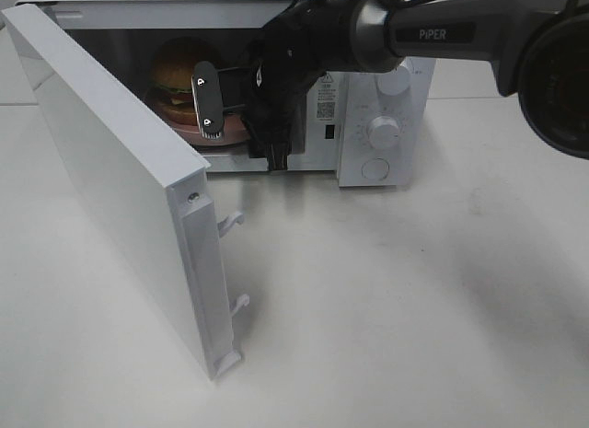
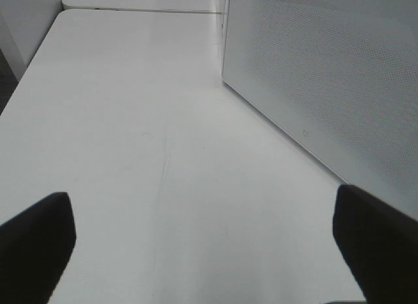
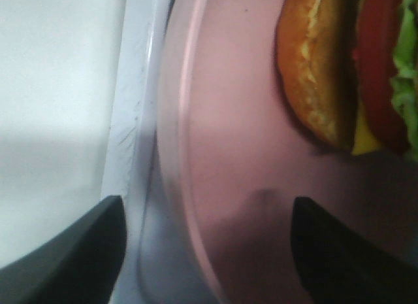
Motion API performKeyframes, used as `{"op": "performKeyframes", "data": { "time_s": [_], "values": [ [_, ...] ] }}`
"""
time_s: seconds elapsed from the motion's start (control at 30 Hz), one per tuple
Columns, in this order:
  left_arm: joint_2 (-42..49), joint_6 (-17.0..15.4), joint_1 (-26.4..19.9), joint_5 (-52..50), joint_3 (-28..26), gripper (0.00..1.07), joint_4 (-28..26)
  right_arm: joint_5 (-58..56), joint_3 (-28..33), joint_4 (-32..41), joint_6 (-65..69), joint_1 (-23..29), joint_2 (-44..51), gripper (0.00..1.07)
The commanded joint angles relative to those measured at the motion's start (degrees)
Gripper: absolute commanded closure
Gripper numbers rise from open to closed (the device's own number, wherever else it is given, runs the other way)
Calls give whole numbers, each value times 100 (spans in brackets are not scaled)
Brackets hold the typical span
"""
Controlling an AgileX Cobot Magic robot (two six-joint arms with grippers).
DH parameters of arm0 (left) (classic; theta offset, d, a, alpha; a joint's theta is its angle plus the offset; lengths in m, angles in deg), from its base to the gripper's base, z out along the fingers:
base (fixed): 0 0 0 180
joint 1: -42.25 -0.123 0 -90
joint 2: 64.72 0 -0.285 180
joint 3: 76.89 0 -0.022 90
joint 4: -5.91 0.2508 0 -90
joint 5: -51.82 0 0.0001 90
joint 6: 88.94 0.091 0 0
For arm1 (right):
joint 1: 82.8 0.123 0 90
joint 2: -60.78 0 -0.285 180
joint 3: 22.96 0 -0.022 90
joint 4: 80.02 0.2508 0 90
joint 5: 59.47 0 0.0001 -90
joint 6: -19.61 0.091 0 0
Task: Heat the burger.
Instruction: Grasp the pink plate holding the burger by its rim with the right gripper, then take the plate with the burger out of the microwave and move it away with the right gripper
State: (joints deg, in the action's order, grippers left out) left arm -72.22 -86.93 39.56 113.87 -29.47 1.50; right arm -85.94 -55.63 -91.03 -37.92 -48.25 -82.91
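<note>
1. Half the job looks done from where I stand: the burger [image 1: 180,78] already sits on its pink plate [image 1: 221,133] inside the microwave [image 1: 386,87], and the microwave door [image 1: 120,179] hangs wide open toward the front.
2. What is left, as I judge it, is to get the arm out of the opening, swing the door shut and set the knobs [image 1: 384,131] on the control panel.
3. The right gripper [image 1: 210,102] is at the mouth of the oven, jaws apart and straddling the near edge of the plate; whether the pads actually touch the rim I cannot tell.
4. The left gripper [image 2: 202,242] is spread wide over bare tabletop, beside the outer face of the open door, holding nothing.
5. The burger itself stands tall and whole: a glossy brown domed bun on top, and up close a toasted bottom bun [image 3: 313,68], red tomato, a corner of yellow cheese and green lettuce.
</note>
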Motion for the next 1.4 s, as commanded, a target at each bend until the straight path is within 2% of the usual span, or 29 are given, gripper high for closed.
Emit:
{"op": "performKeyframes", "data": {
  "time_s": [0.03,0.07,0.1,0.13,0.2,0.23,0.27,0.3,0.57,0.9,1.17,1.33,1.4],
  "values": [
    [86,-29,-17,-63,17,7,0,-23,-74,52,57,-23,-57,57],
    [86,-29,-17,-63,17,7,0,-23,-74,52,57,-23,-57,57],
    [86,-29,-17,-63,17,7,0,-23,-74,52,40,-23,-57,64],
    [86,-29,-17,-63,17,7,0,-23,-74,52,40,-23,-57,64],
    [86,-29,-17,-63,17,7,0,-80,-74,63,34,-23,-52,90],
    [86,-29,-17,-63,17,7,0,-80,-74,63,34,-23,-52,90],
    [86,-29,-17,-63,17,7,0,-155,-74,69,34,-17,-52,101],
    [86,-29,-17,-63,17,7,0,-183,-74,74,34,-6,-52,105],
    [86,-29,-17,-63,17,7,0,-378,-74,235,-178,52,-23,107],
    [86,-29,-17,-63,17,7,0,-997,-23,848,-1501,126,195,107],
    [86,-29,-17,-63,17,7,0,-716,699,871,-2131,126,762,107],
    [86,-29,-17,-63,17,7,0,-23,1513,1134,-2670,126,1289,107],
    [86,-29,-17,-63,17,7,0,17,1610,1134,-2739,126,1346,107]
  ]
}}
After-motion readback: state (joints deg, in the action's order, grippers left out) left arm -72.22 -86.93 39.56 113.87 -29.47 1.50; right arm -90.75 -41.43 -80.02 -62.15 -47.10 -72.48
